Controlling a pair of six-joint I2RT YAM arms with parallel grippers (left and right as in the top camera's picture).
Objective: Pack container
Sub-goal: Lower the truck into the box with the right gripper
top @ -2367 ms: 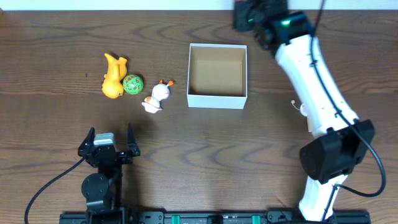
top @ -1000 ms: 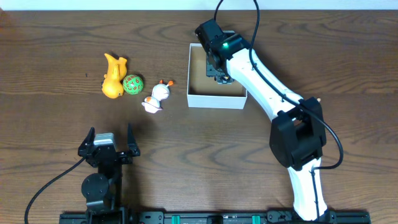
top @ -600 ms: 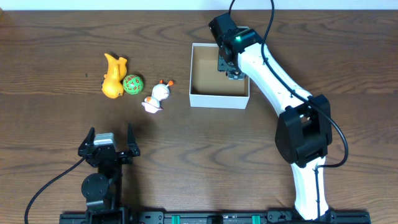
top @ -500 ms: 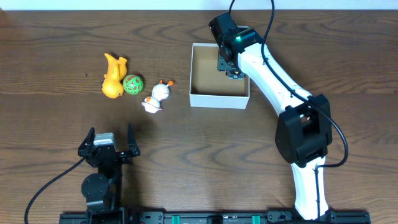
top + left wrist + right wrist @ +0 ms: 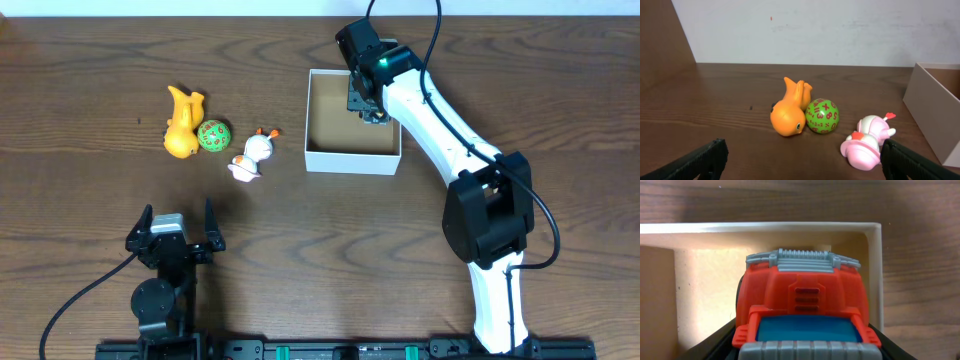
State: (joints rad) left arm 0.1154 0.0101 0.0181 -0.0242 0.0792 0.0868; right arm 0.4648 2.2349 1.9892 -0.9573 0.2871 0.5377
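The container [image 5: 352, 160] is a small square box with white walls and a brown inside, at the back middle of the table. My right gripper [image 5: 368, 105] is over its back right corner, shut on a red toy truck [image 5: 802, 297] with a blue windscreen and grey grille. The right wrist view shows the truck just inside the container's wall [image 5: 765, 228]. My left gripper [image 5: 178, 228] is open and empty near the front left, well short of the toys; its fingertips frame the left wrist view [image 5: 802, 157].
An orange fish toy [image 5: 182, 122], a green ball [image 5: 212, 135] and a white and pink toy [image 5: 252, 155] lie left of the container. The left wrist view shows the fish [image 5: 790, 107], ball [image 5: 822, 116], pink toy [image 5: 867, 142] and container wall [image 5: 935, 115].
My right arm swung from the back right to over the container, then shifted toward its back right corner. The container slid slightly right. Nothing has moved in the last half second.
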